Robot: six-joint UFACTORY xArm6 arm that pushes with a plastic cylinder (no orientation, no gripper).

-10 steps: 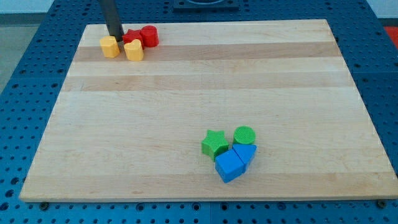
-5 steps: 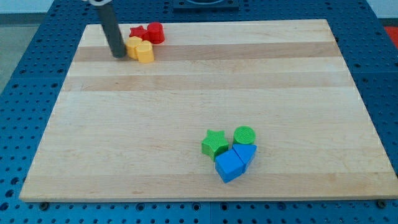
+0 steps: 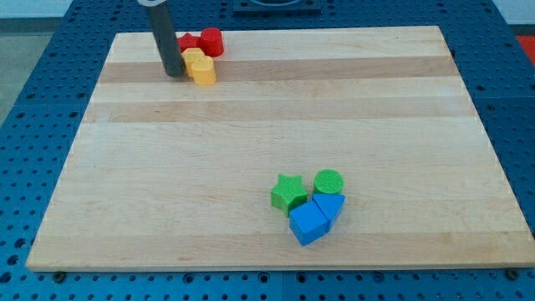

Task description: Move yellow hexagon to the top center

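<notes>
Eight blocks lie on the counter (image 3: 251, 125), in two clusters of four.

In the upper left of the frame sit two yellow and two red blocks. The yellow hexagon (image 3: 193, 59) lies against a second yellow block (image 3: 203, 71), whose shape cannot be made out with certainty; the two touch, the second one lower and slightly to the right. Directly above them, close to the counter's top edge, are a red block with a star-like outline (image 3: 189, 40), partly hidden by the rod, and a red cylinder (image 3: 211, 41) just to its right. The reds touch each other and sit close against the upper side of the yellow hexagon.

My tip (image 3: 175, 73) rests on the counter immediately to the left of the yellow pair, touching or nearly touching the hexagon's left side; the dark rod rises from there out of the top of the frame. The arm carries no fingers, only this rod, so nothing is spread, closed or clamped.

The yellow hexagon is thus in the upper left part of the counter, left of the top centre, with the second yellow block pressed against its lower right and the red pair crowding it from above.

In the lower right of the frame, well apart from the first cluster, lie a green star (image 3: 288, 193), a green cylinder (image 3: 328, 181), a blue cube (image 3: 308, 223) and a blue block (image 3: 329, 206) with a sloped, wedge-like top, all packed together.
</notes>
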